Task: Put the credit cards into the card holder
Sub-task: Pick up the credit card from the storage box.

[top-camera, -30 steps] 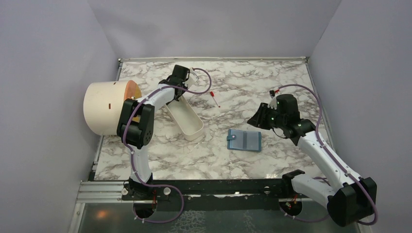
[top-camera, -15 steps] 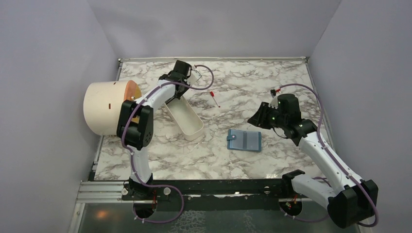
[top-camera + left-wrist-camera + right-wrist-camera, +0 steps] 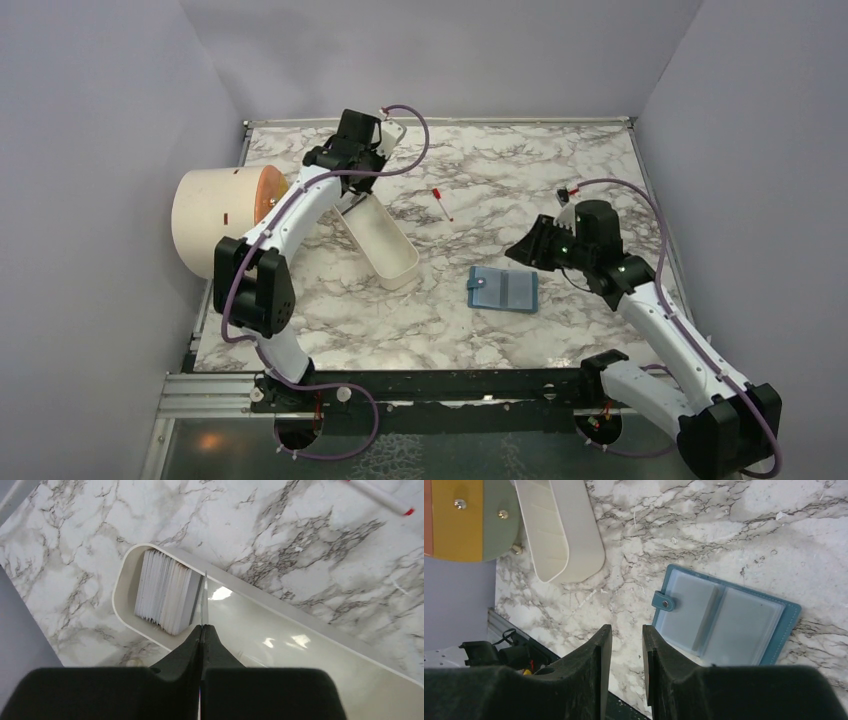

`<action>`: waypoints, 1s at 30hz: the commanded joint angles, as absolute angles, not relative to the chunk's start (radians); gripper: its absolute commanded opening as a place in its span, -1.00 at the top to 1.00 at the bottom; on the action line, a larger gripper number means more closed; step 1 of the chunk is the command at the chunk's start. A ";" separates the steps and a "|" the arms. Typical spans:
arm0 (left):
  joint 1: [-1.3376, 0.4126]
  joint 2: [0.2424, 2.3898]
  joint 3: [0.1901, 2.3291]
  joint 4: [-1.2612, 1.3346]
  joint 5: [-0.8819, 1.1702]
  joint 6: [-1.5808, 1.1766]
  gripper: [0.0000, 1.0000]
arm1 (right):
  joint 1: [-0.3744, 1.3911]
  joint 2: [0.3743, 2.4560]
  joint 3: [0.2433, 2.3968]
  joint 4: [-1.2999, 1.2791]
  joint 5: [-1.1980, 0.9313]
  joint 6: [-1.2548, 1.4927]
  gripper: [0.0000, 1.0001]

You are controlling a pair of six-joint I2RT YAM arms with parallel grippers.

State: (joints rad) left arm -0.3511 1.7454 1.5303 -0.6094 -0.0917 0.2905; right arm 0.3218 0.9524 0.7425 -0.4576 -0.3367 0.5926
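Observation:
A stack of pale credit cards [image 3: 165,596] stands on edge at the far end of the long white tray [image 3: 280,605]. My left gripper [image 3: 202,627] hangs above that end, shut on one thin card [image 3: 204,597]. That card shows edge-on, so its colour cannot be told. In the top view the left gripper [image 3: 350,190] is over the tray's back end. The teal-blue card holder [image 3: 503,289] lies open and flat on the marble, its snap tab at the left [image 3: 663,601]. My right gripper [image 3: 626,630] hovers just behind the holder, open and holding nothing.
A big cream cylinder [image 3: 215,220] with an orange face lies at the left wall, beside the tray [image 3: 385,240]. A thin red-tipped pen [image 3: 442,204] lies on the marble right of the tray. The right wall stands close to the right arm.
The left gripper shut on a card in the tray, and the left wrist has risen and swung back-left. The right gripper stayed by the holder.

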 commanded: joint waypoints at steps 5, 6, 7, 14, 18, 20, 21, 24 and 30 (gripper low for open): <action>-0.355 1.536 1.397 -0.434 0.283 -0.058 1.00 | 0.333 0.962 0.657 -0.402 -0.292 0.681 0.48; -0.356 1.511 1.350 -0.389 0.319 -0.098 1.00 | 0.332 0.974 0.652 -0.407 -0.275 0.680 0.49; -0.356 1.487 1.307 -0.345 0.356 -0.139 1.00 | 0.333 0.982 0.652 -0.416 -0.256 0.678 0.49; -0.360 1.379 1.160 -0.145 0.557 -0.403 1.00 | 0.333 1.064 0.667 -0.497 -0.018 0.689 0.48; -0.378 1.359 1.102 -0.088 0.629 -0.536 1.00 | 0.333 1.168 0.698 -0.553 0.038 0.684 0.48; -0.402 1.347 1.068 -0.063 0.628 -0.574 1.00 | 0.333 1.206 0.703 -0.568 0.053 0.678 0.48; -0.415 1.339 1.048 -0.045 0.622 -0.593 1.00 | 0.333 1.218 0.701 -0.572 0.061 0.676 0.48; -0.472 1.334 1.002 0.010 0.597 -0.641 1.00 | 0.333 1.229 0.690 -0.574 0.093 0.673 0.48; -0.610 1.414 0.988 0.070 0.543 -0.704 1.00 | 0.333 1.286 0.652 -0.532 0.097 0.669 0.48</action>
